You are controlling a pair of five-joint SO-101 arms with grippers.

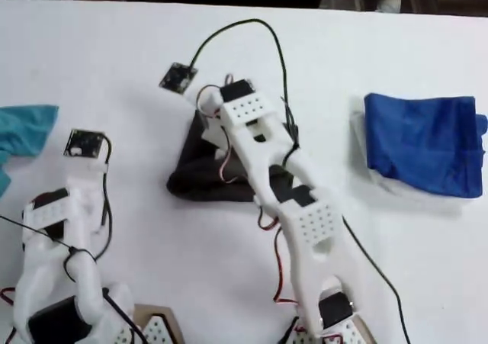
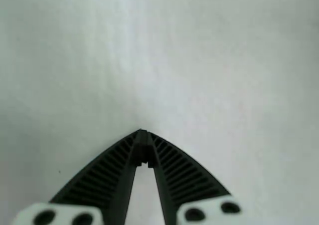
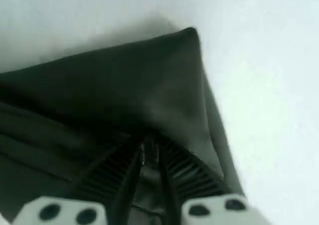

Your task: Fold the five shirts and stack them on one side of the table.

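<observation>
White table (image 1: 114, 69), black shirt (image 1: 200, 180) bunched mid-table with my right gripper (image 3: 149, 152) pinched on it, looks light and floppy so I'd grab a hem; left gripper (image 2: 143, 155) closed, empty.

Your white table (image 1: 114, 54) carries a black shirt (image 1: 194, 182) at centre, a folded blue shirt (image 1: 419, 142) at three o'clock and a teal shirt (image 1: 27, 126) at nine.

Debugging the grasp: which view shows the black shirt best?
Right wrist view: the black shirt sits close up, the right gripper shut on its fabric. High view: bunched, partly under the right arm. Left wrist view: bare table.
</observation>
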